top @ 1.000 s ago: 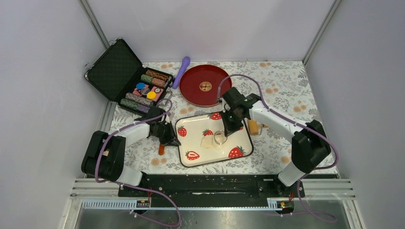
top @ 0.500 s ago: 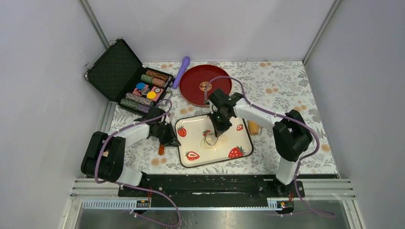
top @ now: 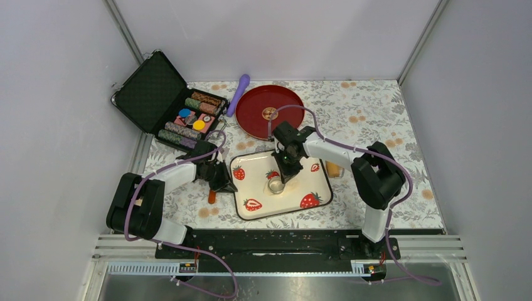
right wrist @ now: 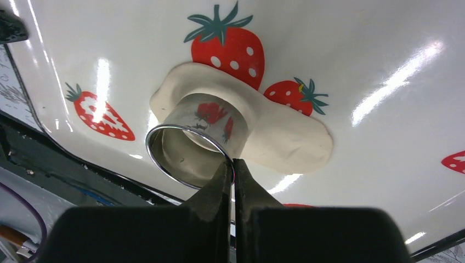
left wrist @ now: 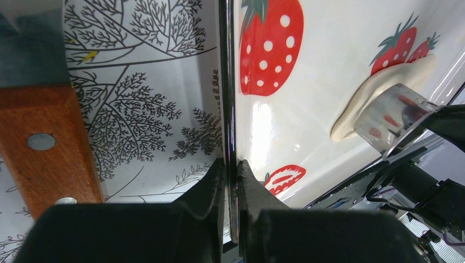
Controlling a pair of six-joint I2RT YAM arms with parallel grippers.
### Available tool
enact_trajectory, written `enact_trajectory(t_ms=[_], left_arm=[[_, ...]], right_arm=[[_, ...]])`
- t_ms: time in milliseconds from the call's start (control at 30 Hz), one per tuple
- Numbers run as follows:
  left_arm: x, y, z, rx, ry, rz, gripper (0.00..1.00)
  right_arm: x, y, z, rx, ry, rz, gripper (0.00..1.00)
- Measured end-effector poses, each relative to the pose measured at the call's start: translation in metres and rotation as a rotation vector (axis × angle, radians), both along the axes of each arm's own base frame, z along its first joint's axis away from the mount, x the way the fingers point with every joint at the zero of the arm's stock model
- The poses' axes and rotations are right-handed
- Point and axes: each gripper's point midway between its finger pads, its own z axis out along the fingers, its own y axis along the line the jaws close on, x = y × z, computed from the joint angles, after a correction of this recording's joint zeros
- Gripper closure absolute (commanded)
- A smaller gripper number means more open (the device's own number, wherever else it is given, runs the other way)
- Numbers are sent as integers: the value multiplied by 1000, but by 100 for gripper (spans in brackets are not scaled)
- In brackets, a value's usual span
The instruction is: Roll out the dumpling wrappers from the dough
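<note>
1. Right hand [right wrist: 233, 164]: pinches shut on the thin wall of the ring cutter [right wrist: 211, 118], pressed into the flattened dough [right wrist: 285, 139] near the middle of the strawberry tray [right wrist: 373, 49].
2. Left hand [left wrist: 230, 172]: clamps the tray's left rim, on the worktop [left wrist: 137, 109].
3. May tilt or slip in so narrow a pinch, leaving the cut incomplete.
4. Sits close to the dough's end, so risks a clipped, unround cut.
5. Could lift soft dough stuck inside the ring.
6. Would slide the tray if the left grip gives.
</note>
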Motion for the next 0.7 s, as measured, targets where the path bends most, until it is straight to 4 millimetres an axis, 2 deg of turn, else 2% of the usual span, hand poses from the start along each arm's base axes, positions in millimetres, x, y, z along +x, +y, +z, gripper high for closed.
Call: enact_trajectory(t_ms=[133, 700], left_arm=[[0, 0, 0, 0, 0, 0, 100], [-1, 0, 0, -1, -3, 0, 100]], right_arm=[[-2, -1, -9, -8, 10, -11, 100], [0, -3, -10, -16, -5, -32, 100]])
